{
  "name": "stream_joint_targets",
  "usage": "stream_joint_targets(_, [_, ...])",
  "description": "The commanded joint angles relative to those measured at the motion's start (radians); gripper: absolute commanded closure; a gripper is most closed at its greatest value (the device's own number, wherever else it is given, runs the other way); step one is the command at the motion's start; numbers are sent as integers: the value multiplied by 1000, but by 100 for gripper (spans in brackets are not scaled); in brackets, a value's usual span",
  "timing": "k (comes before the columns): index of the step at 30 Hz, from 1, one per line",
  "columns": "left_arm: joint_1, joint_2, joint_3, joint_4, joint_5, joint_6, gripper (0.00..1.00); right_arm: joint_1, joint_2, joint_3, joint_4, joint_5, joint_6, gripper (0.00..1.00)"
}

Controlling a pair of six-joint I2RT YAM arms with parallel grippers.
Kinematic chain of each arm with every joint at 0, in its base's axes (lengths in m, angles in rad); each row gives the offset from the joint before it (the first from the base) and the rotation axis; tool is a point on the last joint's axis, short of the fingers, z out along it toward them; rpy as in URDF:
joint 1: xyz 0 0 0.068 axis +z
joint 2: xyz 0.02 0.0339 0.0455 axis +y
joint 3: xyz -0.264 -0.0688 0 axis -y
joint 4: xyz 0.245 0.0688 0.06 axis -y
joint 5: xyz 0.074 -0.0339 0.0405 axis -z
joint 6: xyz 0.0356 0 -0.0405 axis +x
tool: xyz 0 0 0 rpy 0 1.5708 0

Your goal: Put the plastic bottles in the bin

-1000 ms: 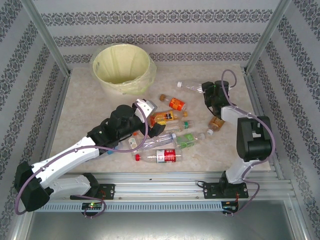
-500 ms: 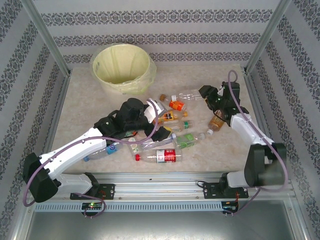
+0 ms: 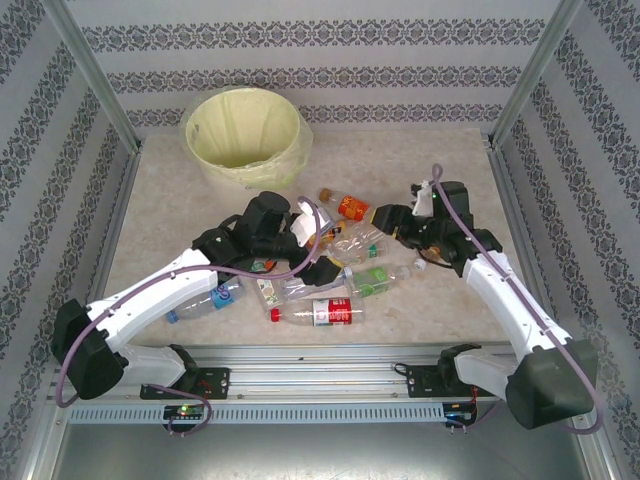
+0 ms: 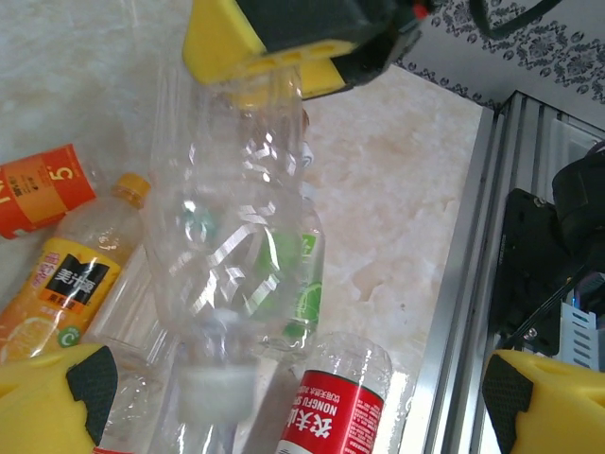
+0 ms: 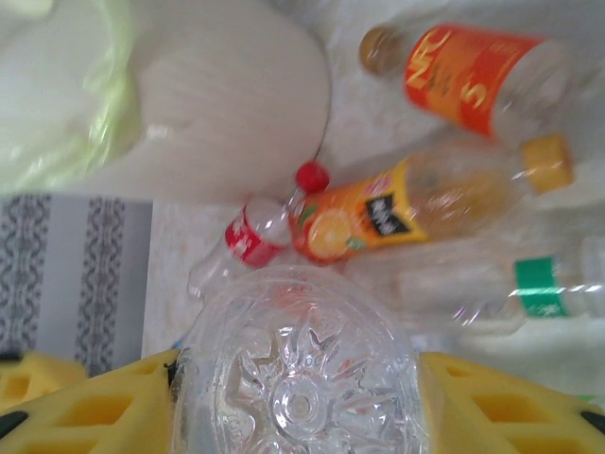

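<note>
The clear plastic bottle (image 5: 301,378) sits base-first between my right gripper's yellow pads (image 5: 492,407), and that gripper (image 3: 388,215) is shut on it above the pile. In the left wrist view the same bottle (image 4: 227,236) hangs cap-down under the right gripper (image 4: 284,47). My left gripper (image 3: 318,243) stands open over the pile, its fingers (image 4: 57,397) wide on either side of the hanging bottle without touching it. Several bottles lie below: a red-label one (image 3: 330,312), a green-label one (image 3: 375,278), an orange-label one (image 3: 350,207) and an orange juice bottle (image 4: 66,293). The bin (image 3: 243,135) stands at the back left.
A blue-capped bottle (image 3: 215,298) lies under the left forearm. Aluminium rails (image 3: 330,360) run along the near table edge, close to the red-label bottle (image 4: 331,416). Patterned walls close in both sides. The bin's cream wall (image 5: 217,104) rises just beyond the pile.
The right arm has swung left from the table's right side to above the pile, carrying the clear bottle. The left gripper has edged right, so the bottle now hangs between its open fingers.
</note>
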State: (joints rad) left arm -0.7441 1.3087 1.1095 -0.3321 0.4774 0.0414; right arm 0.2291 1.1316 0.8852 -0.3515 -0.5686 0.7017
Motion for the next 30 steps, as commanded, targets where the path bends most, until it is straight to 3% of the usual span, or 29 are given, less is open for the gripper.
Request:
stream_joint_targets(1, [9,14,28,-24,45,-7,0,41,-34,22,-55,-35,-41,43])
stream_joint_targets(9, [9,59,41,-24,90,-41,0,111,-64,27,-45,-71,-38,43])
stream_joint_targets(16, [9,82,49,-40,110,-41,1,116,-69,8,24,-115,10,43])
stream_joint_targets(23, [9,92,50,-40,120,-43,12,118,-75,-17,93,-145,56,43])
stream_joint_targets(30, [10,82,43,-19,135,-48,39,124,-73,-20,89,-145,50,43])
